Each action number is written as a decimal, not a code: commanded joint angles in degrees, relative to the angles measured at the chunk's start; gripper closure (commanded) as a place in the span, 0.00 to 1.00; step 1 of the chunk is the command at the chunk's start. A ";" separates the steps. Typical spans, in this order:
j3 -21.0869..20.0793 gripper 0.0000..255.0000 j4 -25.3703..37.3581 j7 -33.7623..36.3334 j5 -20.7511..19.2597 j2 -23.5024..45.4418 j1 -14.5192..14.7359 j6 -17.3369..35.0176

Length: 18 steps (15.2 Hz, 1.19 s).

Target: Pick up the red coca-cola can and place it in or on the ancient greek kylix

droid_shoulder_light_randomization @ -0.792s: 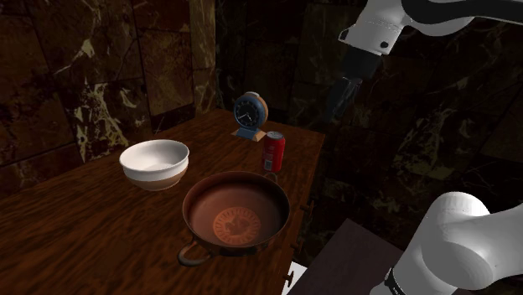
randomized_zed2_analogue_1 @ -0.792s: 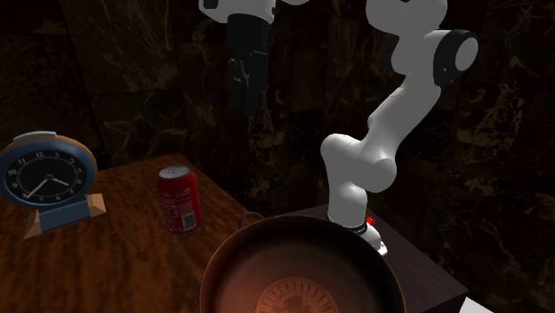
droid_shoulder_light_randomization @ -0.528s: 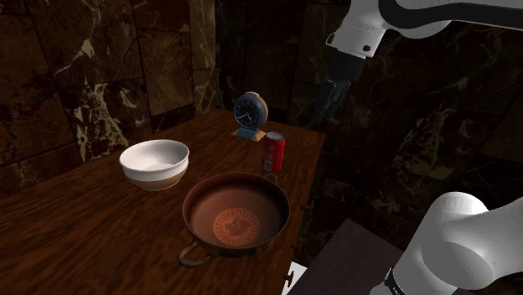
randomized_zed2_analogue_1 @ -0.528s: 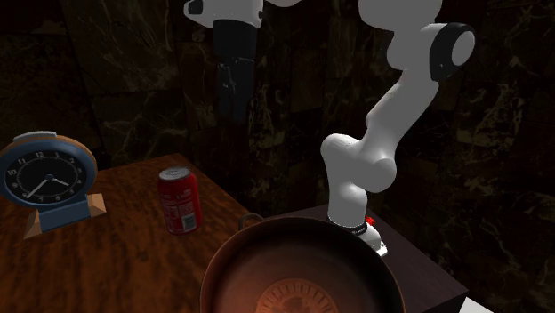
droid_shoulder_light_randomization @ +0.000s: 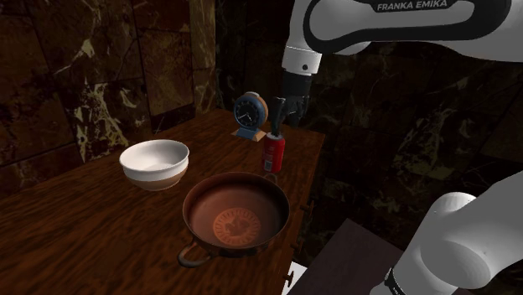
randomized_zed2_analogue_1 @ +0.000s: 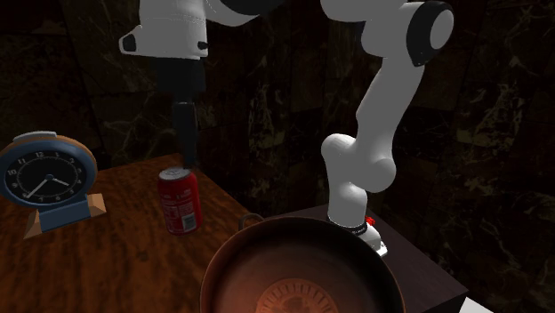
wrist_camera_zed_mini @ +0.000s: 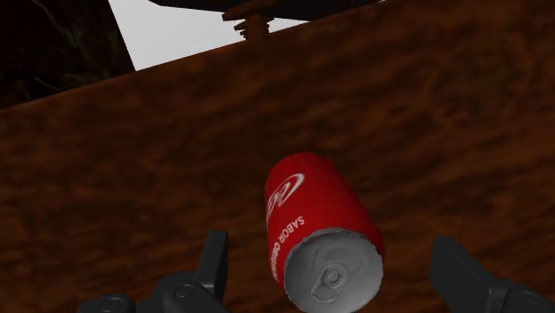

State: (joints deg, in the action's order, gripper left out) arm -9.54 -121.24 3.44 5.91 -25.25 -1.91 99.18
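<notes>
A red cola can (droid_shoulder_light_randomization: 274,152) (randomized_zed2_analogue_1: 179,200) stands upright on the dark wooden table, near its edge. Directly above the can hangs my black gripper (droid_shoulder_light_randomization: 277,134) (randomized_zed2_analogue_1: 187,156), pointing down with its tips about level with the can's top. In the wrist view the gripper (wrist_camera_zed_mini: 333,262) is open: the can (wrist_camera_zed_mini: 316,227) lies between the two fingers (wrist_camera_zed_mini: 213,258), with a gap on each side. The kylix (droid_shoulder_light_randomization: 209,197) (randomized_zed2_analogue_1: 302,249) is a wide copper-brown dish with loop handles. It sits on the table nearer the stand than the can.
A white bowl (droid_shoulder_light_randomization: 154,161) sits beside the kylix toward the shoulder view's left. A blue alarm clock (droid_shoulder_light_randomization: 250,113) (randomized_zed2_analogue_1: 44,182) stands behind the can. The table edge (droid_shoulder_light_randomization: 306,193) runs close to the can, and dark marble walls surround the table.
The arm swung toward the shoulder view's left and came down. The gripper moved from high beyond the table edge to just over the can. The can has not moved.
</notes>
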 commanded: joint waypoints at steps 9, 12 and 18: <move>-1.65 0.00 -3.24 2.06 -0.53 4.77 -0.05 6.56; -1.65 0.00 -3.24 2.06 -0.53 4.77 -0.05 6.56; -1.64 1.00 -3.24 2.05 -0.53 4.76 -0.05 6.56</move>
State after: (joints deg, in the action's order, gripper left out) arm -11.18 -124.47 5.49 5.37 -20.50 -1.97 105.74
